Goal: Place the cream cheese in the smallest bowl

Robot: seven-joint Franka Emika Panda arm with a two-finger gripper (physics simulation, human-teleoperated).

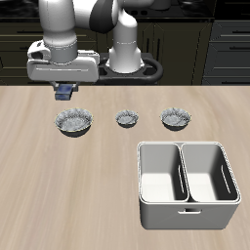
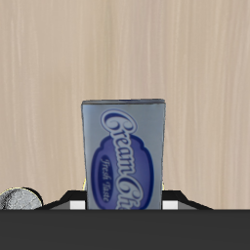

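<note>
Pick done, place pending. I have cheese pinched in gripper, lifted off table, above the wide bowl. Smallest bowl empty, middle of row, well apart from gripper. Jaws closed to box width, touching nothing else. Left: carry across, lower, let go.

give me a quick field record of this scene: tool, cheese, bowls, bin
tool: raised above the table, over the widest bowl, shut on the cream cheese
cream cheese: blue box held in the tool, label facing the wrist camera, off the table
smallest bowl: middle of the row of three, nothing seen in it
widest bowl: end of the row nearest the tool
third bowl: other end of the row
bin: white, two compartments, near the table's front edge
task state: cheese not yet in the smallest bowl
</note>
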